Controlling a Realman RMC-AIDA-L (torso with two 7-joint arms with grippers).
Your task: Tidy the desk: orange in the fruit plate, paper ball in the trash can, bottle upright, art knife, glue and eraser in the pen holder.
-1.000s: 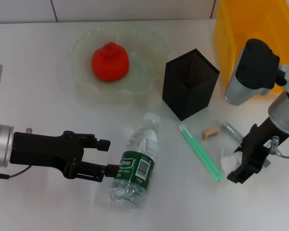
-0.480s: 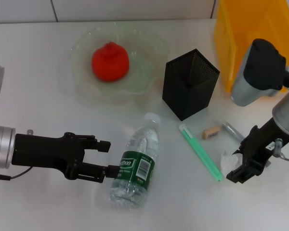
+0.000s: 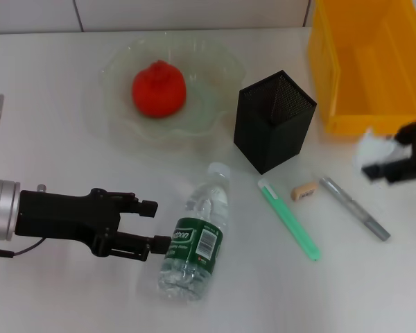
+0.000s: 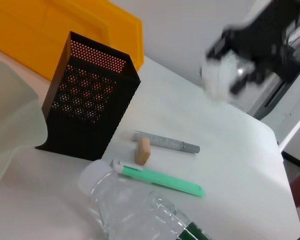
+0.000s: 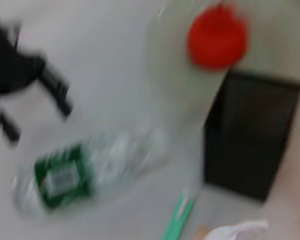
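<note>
A white table (image 3: 69, 291) stands before a white tiled wall (image 3: 194, 12).

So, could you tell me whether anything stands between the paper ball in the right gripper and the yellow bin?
Nothing visible does. The right gripper holds the paper ball just in front of the yellow bin, level with its near wall. The pen holder stands well off to the left.

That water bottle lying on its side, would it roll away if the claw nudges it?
Probably: the bottle is round and lies flat on the smooth table. It looks empty, so likely light, and its thin clear plastic may dent under the left gripper.
</note>
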